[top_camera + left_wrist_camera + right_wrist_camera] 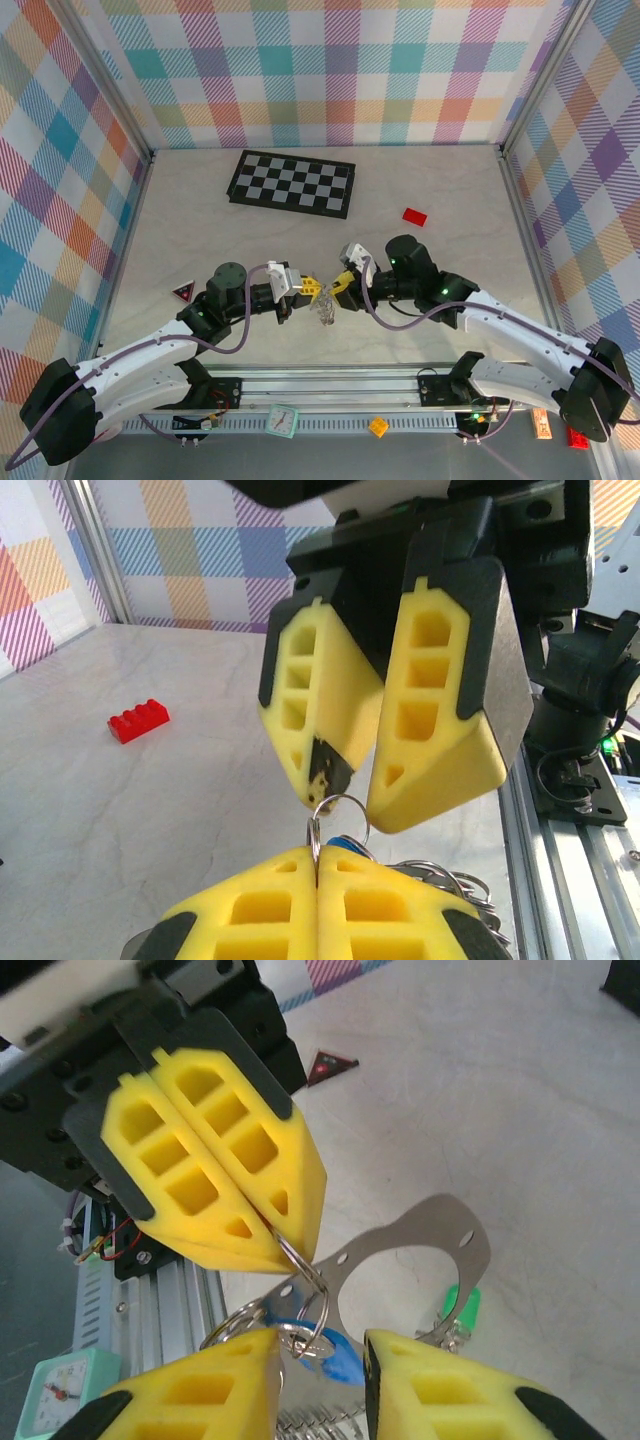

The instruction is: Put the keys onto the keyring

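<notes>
Left gripper (318, 860) jaws pressed together, pinching small split ring (338, 815), blue key (346, 843) just beside. Right gripper (355, 805) spread, tips facing that ring from opposite, nearest. Grey keyring (440, 1228) below, green key (462, 1308) at its edge.

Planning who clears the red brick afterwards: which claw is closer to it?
Right. The right claw is left of and nearer the bases than the red brick; the left claw lies further left.

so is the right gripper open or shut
Open: the right gripper has a clear gap between its yellow fingers.
</notes>
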You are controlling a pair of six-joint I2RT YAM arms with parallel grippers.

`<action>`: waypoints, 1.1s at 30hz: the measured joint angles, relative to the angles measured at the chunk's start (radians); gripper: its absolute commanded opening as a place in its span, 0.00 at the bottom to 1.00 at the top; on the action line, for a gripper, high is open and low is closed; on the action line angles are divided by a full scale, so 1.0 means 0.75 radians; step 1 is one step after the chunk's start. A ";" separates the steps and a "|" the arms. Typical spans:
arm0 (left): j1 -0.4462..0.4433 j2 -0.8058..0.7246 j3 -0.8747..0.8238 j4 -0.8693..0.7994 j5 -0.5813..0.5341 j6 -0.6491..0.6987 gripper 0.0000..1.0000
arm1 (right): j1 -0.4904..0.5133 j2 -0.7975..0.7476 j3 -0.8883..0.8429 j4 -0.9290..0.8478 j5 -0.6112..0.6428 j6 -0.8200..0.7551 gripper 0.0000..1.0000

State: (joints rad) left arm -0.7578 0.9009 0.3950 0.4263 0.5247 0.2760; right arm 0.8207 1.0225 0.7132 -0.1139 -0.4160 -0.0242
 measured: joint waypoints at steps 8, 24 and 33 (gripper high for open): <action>0.000 0.002 -0.001 0.034 0.014 -0.008 0.00 | 0.000 0.009 0.000 0.077 -0.022 -0.024 0.24; 0.002 0.027 -0.020 0.108 0.012 -0.059 0.10 | -0.014 0.073 -0.002 0.126 -0.093 -0.062 0.00; 0.000 -0.006 0.036 -0.129 -0.033 0.035 0.25 | -0.011 0.111 0.093 -0.120 -0.072 -0.307 0.00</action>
State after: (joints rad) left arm -0.7578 0.8963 0.4217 0.3298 0.4999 0.3023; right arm 0.8124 1.1061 0.7826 -0.2039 -0.4702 -0.2543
